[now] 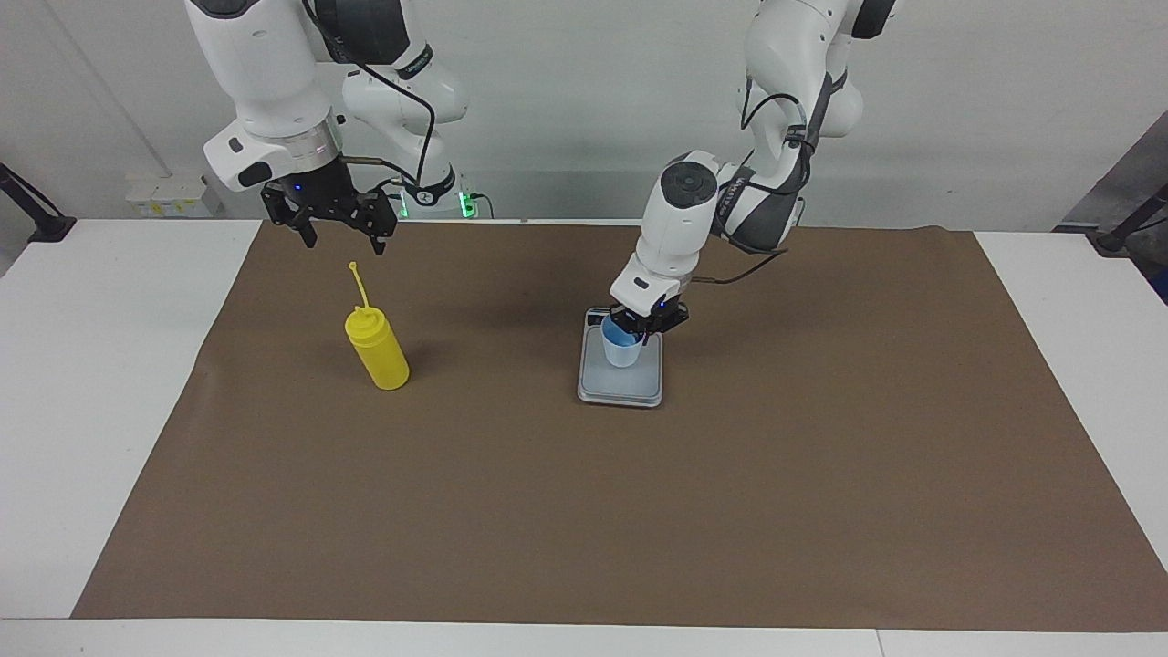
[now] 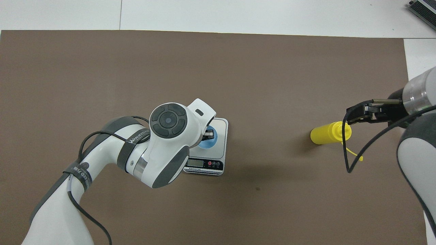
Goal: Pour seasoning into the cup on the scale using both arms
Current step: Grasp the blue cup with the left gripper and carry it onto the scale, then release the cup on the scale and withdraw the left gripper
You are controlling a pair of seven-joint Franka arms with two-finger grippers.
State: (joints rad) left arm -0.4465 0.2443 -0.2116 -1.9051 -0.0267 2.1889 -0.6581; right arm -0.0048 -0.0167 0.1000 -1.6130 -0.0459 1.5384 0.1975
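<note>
I am looking at a white table with a large brown paper mat spread over most of it, its bare white edges showing at both ends. A plain pale wall is running along the robots' end, and a green light is glowing at the base of the right arm.

The scale is lying flat on the mat near the middle, silver-grey with rounded corners; in the overhead view its dark display strip is sitting on the short edge nearer to the robots. The cup, small, light blue and tapered, is standing upright on the scale's platform.

I am seeing the left gripper down at the cup's rim, one finger inside the cup and the other outside, but I cannot tell whether it is actually pinching the wall.

The seasoning bottle is standing on the mat toward the right arm's end of the table, well apart from the scale. It is yellow and cylindrical with a cone nozzle, leaning slightly, and its thin cap strap is sticking up.

The right gripper is hanging in the air above the bottle with its fingers spread apart, holding nothing and clear of the strap.
</note>
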